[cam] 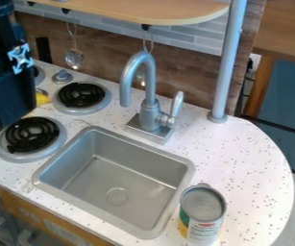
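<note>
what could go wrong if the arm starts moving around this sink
The can stands close beside the sink, so a nudge might tip it in. The tall faucet could get clipped on a low sweep across. The yellow thing is partly hidden by the arm, so it might be bumped.

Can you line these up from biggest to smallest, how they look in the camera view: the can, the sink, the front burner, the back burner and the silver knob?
1. sink
2. can and front burner: too alike to rank
3. back burner
4. silver knob
</note>
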Motion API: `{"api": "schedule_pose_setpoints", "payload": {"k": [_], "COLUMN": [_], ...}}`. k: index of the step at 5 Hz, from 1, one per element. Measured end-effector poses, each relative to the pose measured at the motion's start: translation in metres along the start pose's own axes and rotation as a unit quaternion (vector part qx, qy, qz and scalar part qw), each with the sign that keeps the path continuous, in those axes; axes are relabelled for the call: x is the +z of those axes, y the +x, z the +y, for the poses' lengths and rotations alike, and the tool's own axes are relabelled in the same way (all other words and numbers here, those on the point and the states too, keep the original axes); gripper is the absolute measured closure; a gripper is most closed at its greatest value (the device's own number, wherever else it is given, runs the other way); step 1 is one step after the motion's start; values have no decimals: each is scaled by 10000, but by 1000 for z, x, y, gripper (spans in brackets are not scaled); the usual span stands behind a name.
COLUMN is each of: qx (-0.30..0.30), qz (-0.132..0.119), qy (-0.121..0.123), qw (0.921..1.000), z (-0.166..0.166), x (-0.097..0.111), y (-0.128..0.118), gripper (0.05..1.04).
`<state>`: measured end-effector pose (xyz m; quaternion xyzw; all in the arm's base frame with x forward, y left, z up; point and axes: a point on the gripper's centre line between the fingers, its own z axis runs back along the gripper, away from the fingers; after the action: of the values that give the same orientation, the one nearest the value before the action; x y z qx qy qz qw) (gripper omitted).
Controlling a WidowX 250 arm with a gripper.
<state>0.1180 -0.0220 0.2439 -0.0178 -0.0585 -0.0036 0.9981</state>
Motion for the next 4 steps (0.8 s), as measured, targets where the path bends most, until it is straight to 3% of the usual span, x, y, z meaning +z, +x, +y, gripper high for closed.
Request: {"api": "schedule_pose_setpoints", "payload": {"k": [1, 2, 3, 4], "qx": [2, -250, -706, -933], "qz": [23, 25, -173, -342], "qy": [2, 53, 503, 649], "qw": [10000, 9997, 9961, 9929], "z": [0, -11, -36, -53], "x": [-4, -50, -104, -159], "y": [0, 25, 46, 62], "gripper": [83, 83, 83, 83]}}
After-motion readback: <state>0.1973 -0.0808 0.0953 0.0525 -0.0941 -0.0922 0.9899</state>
